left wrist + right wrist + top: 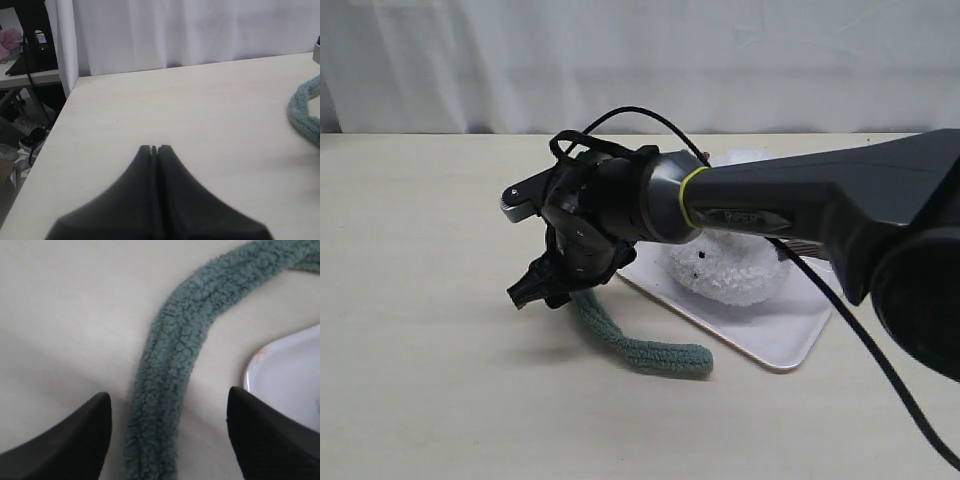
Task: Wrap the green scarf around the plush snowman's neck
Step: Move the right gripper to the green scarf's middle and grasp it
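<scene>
The bench (pixel 440 380) holds a white tray (pixel 780 345) with the plush snowman (pixel 730 270) on it. The green scarf (pixel 650 352) lies just beside the tray. My right hand (pixel 167 405) is spread wide over the scarf, and my left hand (pixel 154 148) is pressed together.

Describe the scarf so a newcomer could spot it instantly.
Start at the pale table and find the white tray holding the plush snowman. Beside the tray, on the bare tabletop, lies the green scarf: the only long, fuzzy, grey-green strip; the snowman is white.
</scene>
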Controlling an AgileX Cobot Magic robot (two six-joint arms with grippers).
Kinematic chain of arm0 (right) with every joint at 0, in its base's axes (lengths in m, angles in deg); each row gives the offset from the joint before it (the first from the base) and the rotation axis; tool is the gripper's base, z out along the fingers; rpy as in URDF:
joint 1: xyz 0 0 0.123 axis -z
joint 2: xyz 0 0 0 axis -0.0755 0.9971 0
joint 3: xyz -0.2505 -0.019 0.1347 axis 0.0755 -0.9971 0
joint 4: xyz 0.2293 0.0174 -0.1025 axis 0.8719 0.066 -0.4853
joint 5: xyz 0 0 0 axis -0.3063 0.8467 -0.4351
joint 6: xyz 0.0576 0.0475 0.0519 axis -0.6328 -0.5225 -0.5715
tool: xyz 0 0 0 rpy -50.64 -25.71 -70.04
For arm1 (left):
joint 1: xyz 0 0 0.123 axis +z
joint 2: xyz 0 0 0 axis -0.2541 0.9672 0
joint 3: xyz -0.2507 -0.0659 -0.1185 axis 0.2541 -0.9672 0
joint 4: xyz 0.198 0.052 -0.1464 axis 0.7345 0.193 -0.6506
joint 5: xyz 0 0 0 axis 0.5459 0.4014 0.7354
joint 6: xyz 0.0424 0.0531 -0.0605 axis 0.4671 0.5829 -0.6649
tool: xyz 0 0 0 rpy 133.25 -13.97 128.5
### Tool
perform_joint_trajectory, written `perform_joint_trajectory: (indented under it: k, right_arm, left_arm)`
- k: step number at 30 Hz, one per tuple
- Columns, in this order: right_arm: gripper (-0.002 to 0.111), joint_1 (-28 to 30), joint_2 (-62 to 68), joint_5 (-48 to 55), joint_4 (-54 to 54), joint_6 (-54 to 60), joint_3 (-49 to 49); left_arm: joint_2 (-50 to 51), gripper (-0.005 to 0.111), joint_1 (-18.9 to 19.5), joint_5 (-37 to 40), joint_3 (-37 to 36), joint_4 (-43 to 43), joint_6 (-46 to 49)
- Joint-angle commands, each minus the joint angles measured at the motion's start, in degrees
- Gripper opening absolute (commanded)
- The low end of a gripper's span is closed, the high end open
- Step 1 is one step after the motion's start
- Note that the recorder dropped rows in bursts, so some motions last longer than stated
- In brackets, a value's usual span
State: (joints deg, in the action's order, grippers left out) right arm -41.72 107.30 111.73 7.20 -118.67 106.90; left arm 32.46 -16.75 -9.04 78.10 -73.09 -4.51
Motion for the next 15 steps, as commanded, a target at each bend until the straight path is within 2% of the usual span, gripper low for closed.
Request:
perform_joint_trajectory:
  k: [1, 10, 12, 14, 15]
  right_arm:
    - [0.062, 0.1, 1.4, -1.1, -0.6, -1.4, 0.6]
    - [0.061, 0.1, 3.5, -5.2, -0.6, -1.4, 0.6]
    - [0.049, 0.1, 3.5, -4.8, -0.6, -1.4, 0.6]
    - [0.024, 0.1, 3.5, -4.2, -0.6, -0.6, 0.6]
    - [0.018, 0.1, 3.5, -3.7, -0.6, 0.5, 0.6]
  left_arm:
    - [-0.1, 0.000, 0.0, -0.7, -0.2, -0.1, -0.1]
    - [-0.1, 0.000, 0.0, -0.7, -0.2, -0.1, -0.1]
    - [-0.1, 0.000, 0.0, -0.7, -0.2, -0.1, -0.1]
    - [-0.1, 0.000, 0.0, -0.7, -0.2, -0.1, -0.1]
    - [-0.1, 0.000, 0.0, -0.7, -0.2, -0.1, -0.1]
